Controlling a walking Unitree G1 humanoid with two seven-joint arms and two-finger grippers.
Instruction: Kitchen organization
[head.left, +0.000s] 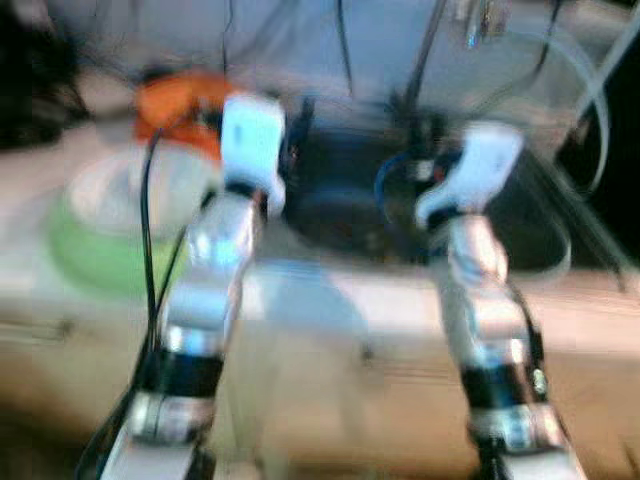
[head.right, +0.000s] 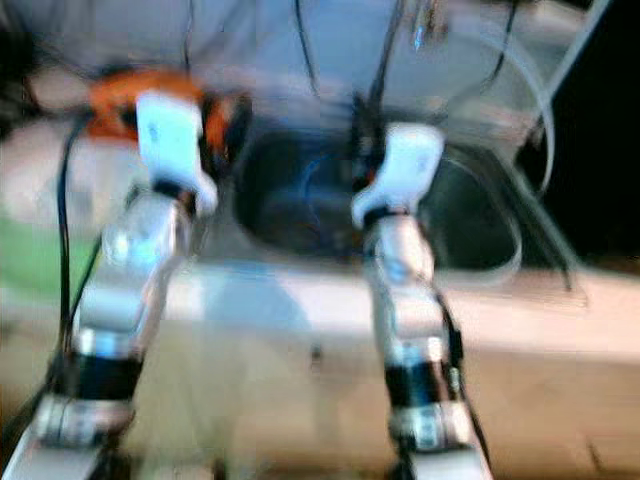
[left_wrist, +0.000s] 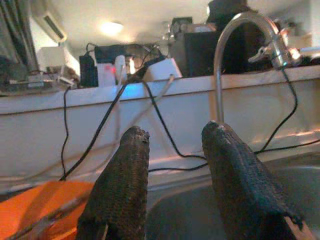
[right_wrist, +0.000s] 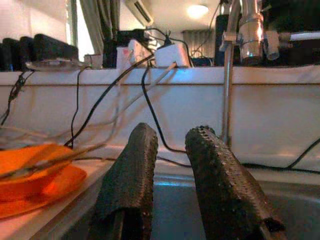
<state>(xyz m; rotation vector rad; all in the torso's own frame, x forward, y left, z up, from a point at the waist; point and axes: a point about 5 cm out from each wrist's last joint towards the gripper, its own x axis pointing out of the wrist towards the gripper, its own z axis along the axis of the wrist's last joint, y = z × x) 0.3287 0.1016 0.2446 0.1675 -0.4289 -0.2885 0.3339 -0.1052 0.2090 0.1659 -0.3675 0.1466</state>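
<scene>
both pincers, left pincer (left_wrist: 172, 175) and right pincer (right_wrist: 172, 175), hover parted and empty over the sink (head.left: 350, 215), while the orange plate (right_wrist: 35, 175) (likely light, stiff, slick) on the counter (head.left: 330, 300) wants a rim pinch.

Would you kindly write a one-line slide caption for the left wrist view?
Left hand, open and empty, over the steel sink, facing the curved faucet and cabled backsplash.

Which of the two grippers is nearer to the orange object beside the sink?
The left gripper: the orange object lies just beside it at the sink's left rim, while the right gripper reaches over the basin's middle.
</scene>
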